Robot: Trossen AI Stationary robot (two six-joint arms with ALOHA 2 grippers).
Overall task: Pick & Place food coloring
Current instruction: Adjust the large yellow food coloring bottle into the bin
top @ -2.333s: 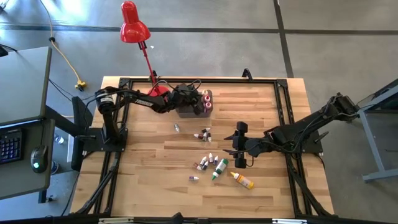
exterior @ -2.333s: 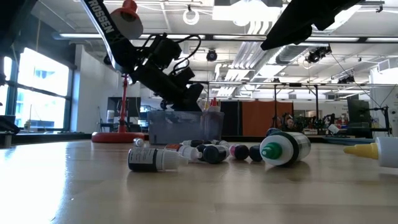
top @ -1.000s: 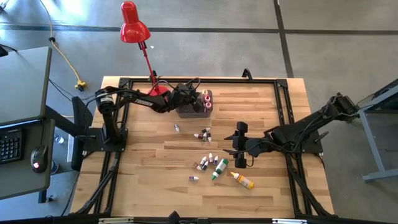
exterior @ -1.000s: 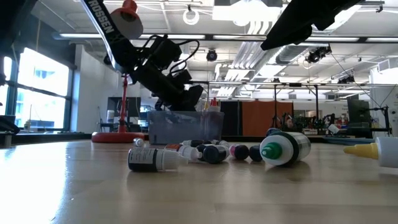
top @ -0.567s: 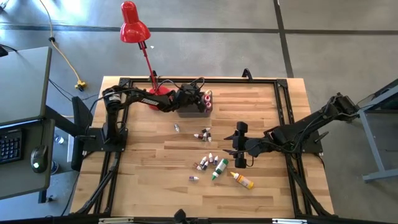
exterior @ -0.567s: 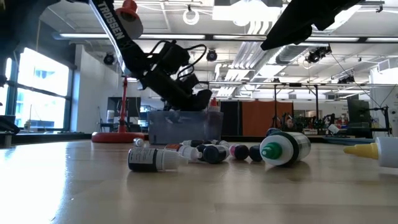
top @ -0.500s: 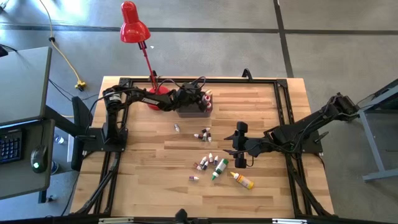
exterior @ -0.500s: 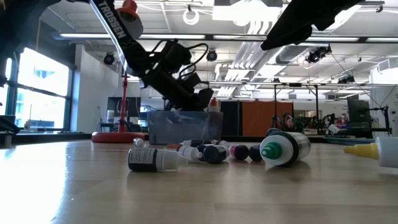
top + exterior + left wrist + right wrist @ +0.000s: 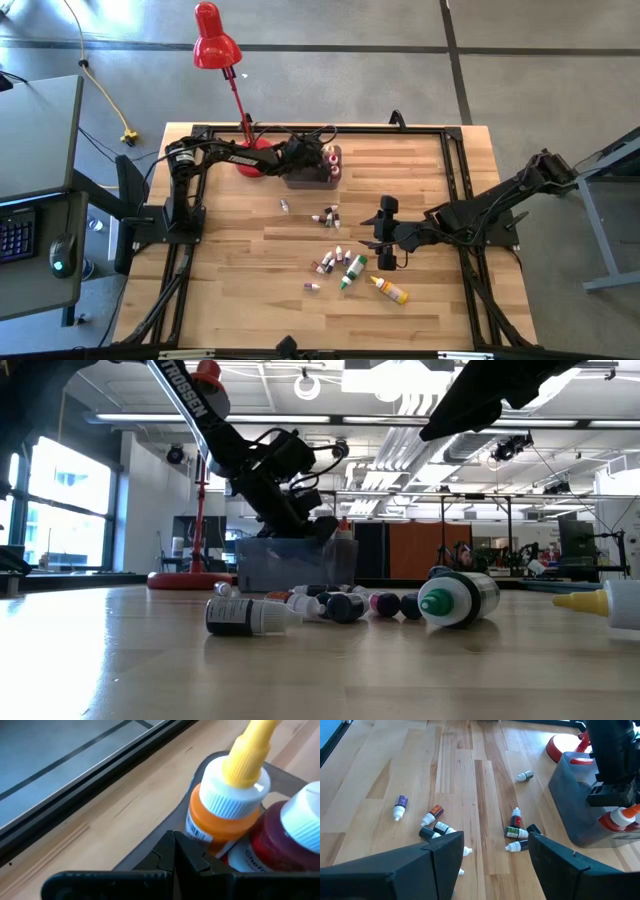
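My left pincer (image 9: 172, 855), clenched and empty, hung over the grey bin (image 9: 305, 177); an orange bottle (image 9: 220, 815) stood just ahead.

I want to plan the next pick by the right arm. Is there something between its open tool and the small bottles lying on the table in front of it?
Nothing visible blocks it. The right tool is open, and only bare table lies between it and the scattered small bottles. The grey bin, with the left tool over it, stands farther off and to one side.
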